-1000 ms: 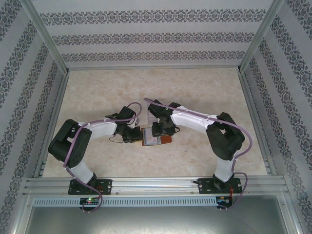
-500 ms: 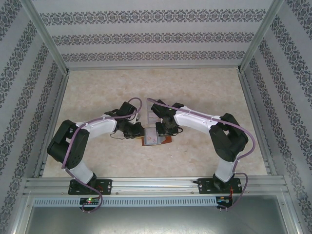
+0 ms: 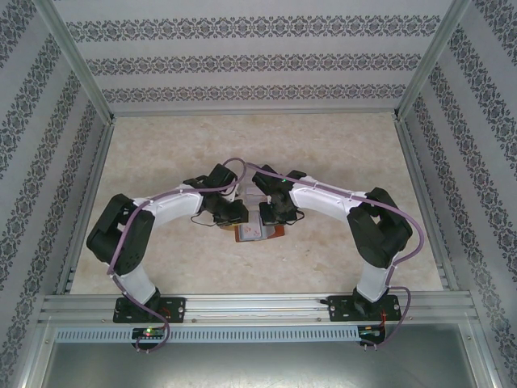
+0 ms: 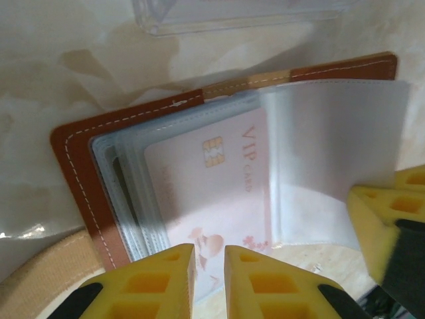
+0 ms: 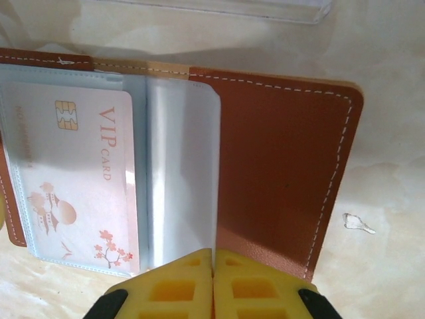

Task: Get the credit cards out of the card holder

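Observation:
The card holder [image 3: 257, 234] lies open on the table, brown leather [image 5: 279, 166] with clear sleeves inside. A whitish credit card [image 4: 212, 186] with pink marks and "VIP CARD" sits in a sleeve [image 5: 73, 179]. My left gripper [image 4: 208, 256] is narrowly open, its fingers either side of that card's near edge. My right gripper [image 5: 213, 256] is shut on a clear sleeve page [image 5: 182, 173] and holds it up off the card; one of its fingers [image 4: 378, 219] also shows in the left wrist view. The dark card is hidden.
A clear plastic stand [image 4: 232, 13] stands just beyond the wallet [image 5: 219, 6]. A tan strap [image 4: 40, 279] curves off the wallet's near left corner. A small clear scrap [image 5: 358, 224] lies on the table to the right. Both arms crowd over the wallet [image 3: 236, 220].
My left arm has swung right, bringing its gripper in over the wallet's left side. The right gripper shifted slightly to the right at first, then held still.

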